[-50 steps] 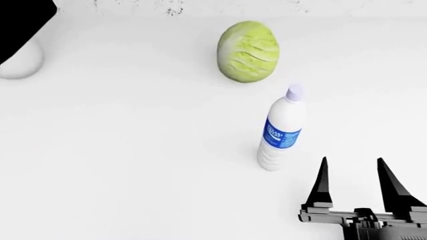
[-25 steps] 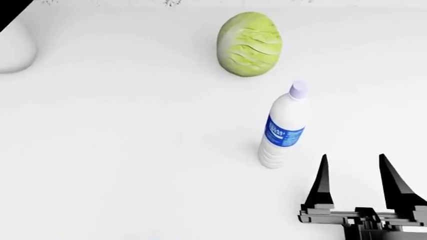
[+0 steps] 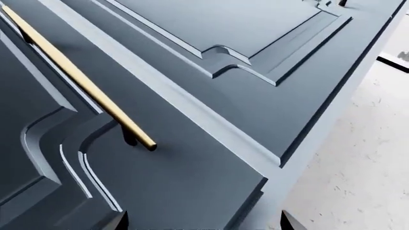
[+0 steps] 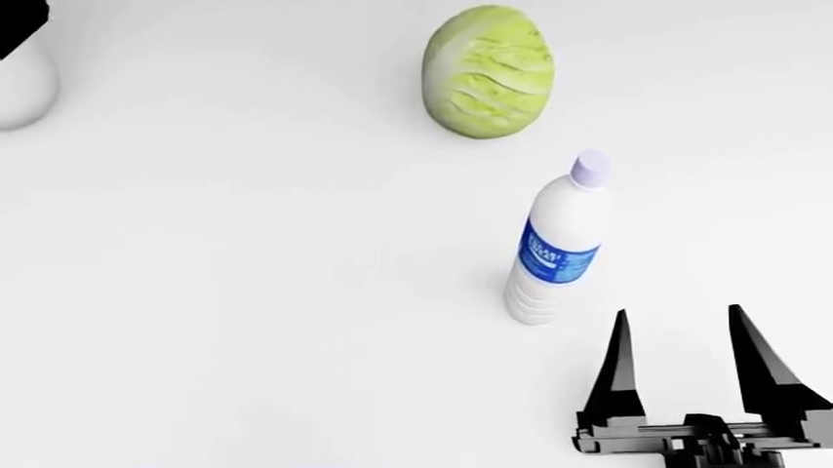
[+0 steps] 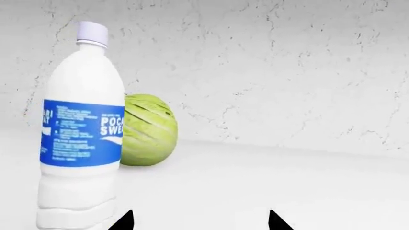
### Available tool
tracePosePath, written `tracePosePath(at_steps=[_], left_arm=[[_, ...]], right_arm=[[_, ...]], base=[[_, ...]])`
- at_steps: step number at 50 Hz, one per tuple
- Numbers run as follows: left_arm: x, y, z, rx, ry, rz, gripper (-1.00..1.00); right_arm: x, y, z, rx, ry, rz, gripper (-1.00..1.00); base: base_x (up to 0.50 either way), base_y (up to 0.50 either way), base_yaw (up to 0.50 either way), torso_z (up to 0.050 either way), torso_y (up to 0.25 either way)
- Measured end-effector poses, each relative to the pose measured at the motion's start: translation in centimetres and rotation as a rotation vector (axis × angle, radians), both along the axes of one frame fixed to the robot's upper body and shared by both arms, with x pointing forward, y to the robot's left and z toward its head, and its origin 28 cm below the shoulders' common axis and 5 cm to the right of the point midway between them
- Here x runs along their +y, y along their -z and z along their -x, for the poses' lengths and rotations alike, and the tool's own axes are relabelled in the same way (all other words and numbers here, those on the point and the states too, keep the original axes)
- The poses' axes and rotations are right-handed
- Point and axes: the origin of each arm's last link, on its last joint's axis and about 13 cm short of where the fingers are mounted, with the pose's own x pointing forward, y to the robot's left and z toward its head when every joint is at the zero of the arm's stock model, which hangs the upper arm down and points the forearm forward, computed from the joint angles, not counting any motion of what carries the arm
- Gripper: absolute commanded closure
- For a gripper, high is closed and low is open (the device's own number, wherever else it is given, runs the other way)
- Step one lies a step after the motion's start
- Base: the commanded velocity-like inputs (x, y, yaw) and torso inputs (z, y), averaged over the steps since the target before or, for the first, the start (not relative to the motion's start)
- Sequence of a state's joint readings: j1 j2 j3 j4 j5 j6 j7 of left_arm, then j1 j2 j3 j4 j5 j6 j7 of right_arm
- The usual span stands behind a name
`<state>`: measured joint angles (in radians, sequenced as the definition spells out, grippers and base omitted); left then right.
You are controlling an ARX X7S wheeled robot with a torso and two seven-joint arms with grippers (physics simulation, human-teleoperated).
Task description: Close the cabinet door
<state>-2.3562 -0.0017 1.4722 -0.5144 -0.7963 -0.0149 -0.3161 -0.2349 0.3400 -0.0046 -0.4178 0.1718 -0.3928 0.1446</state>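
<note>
The cabinet door (image 3: 191, 177) is a dark blue-grey panelled front with a long gold bar handle (image 3: 76, 79); it fills the left wrist view. My left gripper (image 3: 204, 223) hovers close in front of the door's outer edge, open, with only its two fingertips showing and nothing between them. Whether the door stands ajar I cannot tell. My right gripper (image 4: 678, 314) is open and empty over the white counter, just right of a white bottle (image 4: 557, 244). Neither the cabinet nor my left gripper appears in the head view.
A neighbouring cabinet panel (image 3: 255, 38) lies beyond the door, with pale speckled floor (image 3: 357, 158) beside it. A green cabbage (image 4: 489, 73) sits behind the bottle on the counter (image 4: 260, 292). In the right wrist view, the bottle (image 5: 80, 129) and cabbage (image 5: 148, 130) stand before a cracked white wall (image 5: 288, 72).
The head view has shifted: the cabbage sits higher in frame, the dark shape at the top left has nearly left the picture, and the back wall edge is gone. The right gripper stays open.
</note>
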Motion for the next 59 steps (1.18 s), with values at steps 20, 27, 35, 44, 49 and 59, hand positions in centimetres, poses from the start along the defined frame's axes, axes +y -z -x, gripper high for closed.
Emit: tracePosePath(at_steps=[20,27,35,44,49,59], left_arm=[[-0.5,0.4,0.7,0.045,0.02,0.014,-1.0],[-0.6,0.4,0.8,0.05,0.03,0.024,-1.0],[-0.7,-0.1,1.5,-0.026,0.054,0.046,-1.0],[-1.1,-0.5,2.8,-0.12,0.175,0.055,-1.0],[-1.2,-0.4,2.7,-0.117,0.172,0.055,-1.0],[-1.2,1.0,1.2,-0.108,0.234,0.018,-1.0]], right_arm=[[0.3,0.6,1.3,0.014,-0.023,-0.021,-1.0],[0.4,0.6,1.4,0.013,-0.031,-0.027,-1.0],[0.5,-0.3,2.0,-0.034,-0.031,-0.049,-1.0],[0.8,-1.4,2.5,-0.088,-0.038,-0.063,-1.0],[0.8,-1.3,2.5,-0.088,-0.037,-0.063,-1.0],[0.9,-1.4,2.4,-0.092,-0.039,-0.062,-1.0]], base=[[0.0,0.0,0.0,0.05,-0.01],[0.0,0.0,0.0,0.0,-0.053],[0.01,0.0,0.01,0.007,-0.25],[0.01,0.0,0.01,0.01,-0.211],[0.01,0.0,0.01,0.0,-0.011],[0.01,0.0,0.01,0.0,-0.017]])
